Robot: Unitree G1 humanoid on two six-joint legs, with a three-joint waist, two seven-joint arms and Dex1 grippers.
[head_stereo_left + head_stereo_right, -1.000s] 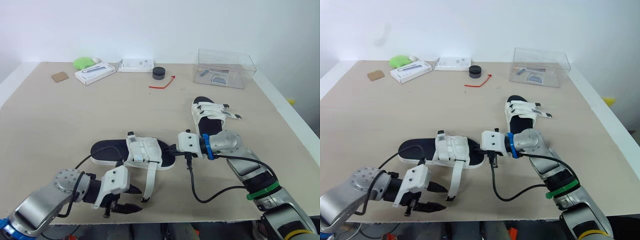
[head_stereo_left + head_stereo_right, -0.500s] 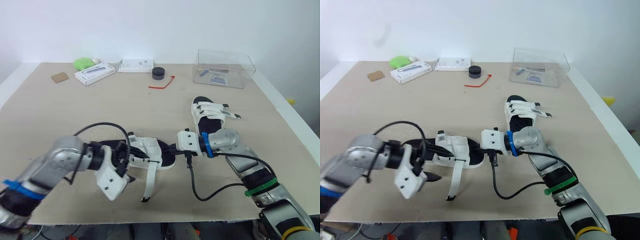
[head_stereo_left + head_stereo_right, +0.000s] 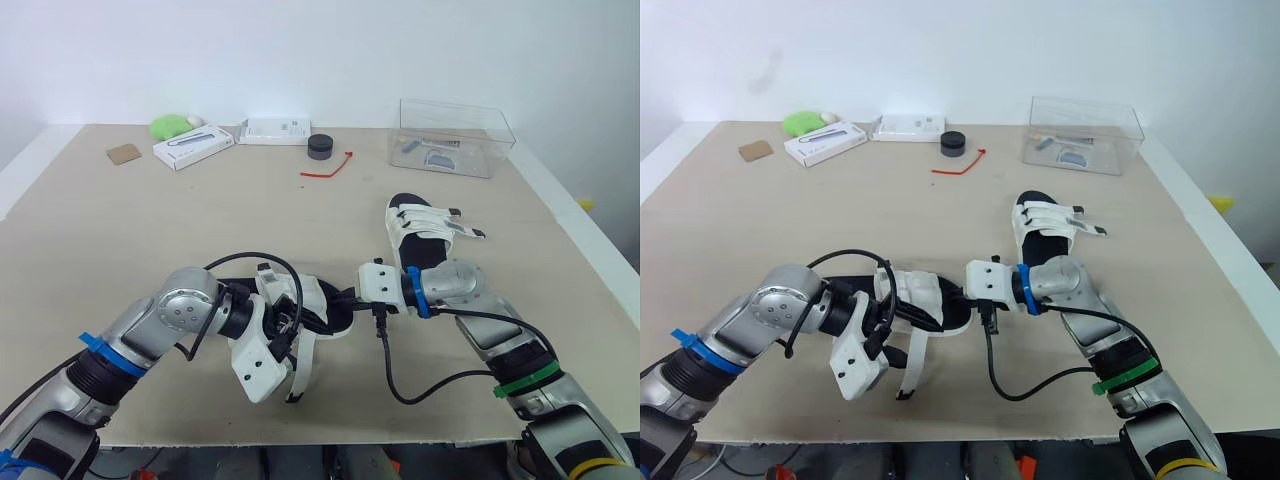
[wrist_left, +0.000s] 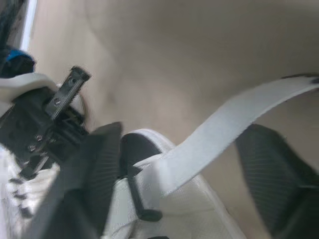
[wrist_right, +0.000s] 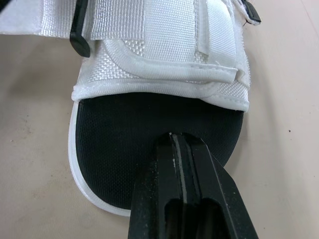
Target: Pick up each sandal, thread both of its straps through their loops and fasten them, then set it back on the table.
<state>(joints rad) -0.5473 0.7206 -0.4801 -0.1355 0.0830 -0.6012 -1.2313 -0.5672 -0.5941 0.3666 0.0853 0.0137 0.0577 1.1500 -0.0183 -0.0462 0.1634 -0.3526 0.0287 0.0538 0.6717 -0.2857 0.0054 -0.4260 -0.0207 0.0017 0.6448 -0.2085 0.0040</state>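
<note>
Although the far black-soled sandal with white woven straps (image 3: 420, 232) lies on the beige surface (image 3: 150, 230), seemingly fastened, the near matching sandal (image 3: 310, 292) has one white webbing strap (image 4: 224, 119) hanging loose. The left gripper (image 4: 184, 164) straddles that strap, spread wide, clamping nothing. The right gripper (image 3: 345, 297) is closed, tips pressing the near sandal's black footbed.

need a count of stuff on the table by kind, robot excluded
Sandals: 2 (near sandal, far sandal)
White boxes: 2 (left white box, right white box)
Clear box: 1
Black puck: 1
Red tie: 1
Green lump: 1
Brown card: 1
Total: 9
</note>
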